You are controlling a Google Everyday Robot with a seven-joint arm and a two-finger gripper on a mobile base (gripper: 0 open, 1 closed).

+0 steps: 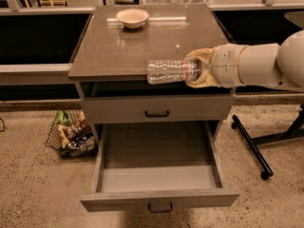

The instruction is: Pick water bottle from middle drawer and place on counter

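Transfer step, bottle out of the drawer and not yet set down. Gripper (196, 69) sits at the front right part of the counter (124, 49), reaching in from the right on the pale arm (259, 65), fingers clamped around the cap end of the water bottle (165, 71). Bottle is held lying horizontal, base pointing left, over the counter's front edge; can't tell if it touches the slab or hangs just above it, looks slightly above. Middle drawer (159, 199) is pulled fully open below, floor bare, nothing in it. Drawer above it (156, 109) is shut. Small pale bowl (132, 17) sits at the back of the counter, well apart from the bottle. Wire basket (71, 136) with snack packs on the floor to the left, not involved. Judgement: pick is done, place is what remains. Next move likely calls for carrying the bottle further in over the slab so it isn't hanging off the edge, lowering until it rests, then letting go. Bottle is round and ribbed; laid on its side on a glossy surface it could roll toward the edge, so the release should be low and gentle, well clear of the front edge and the bowl.
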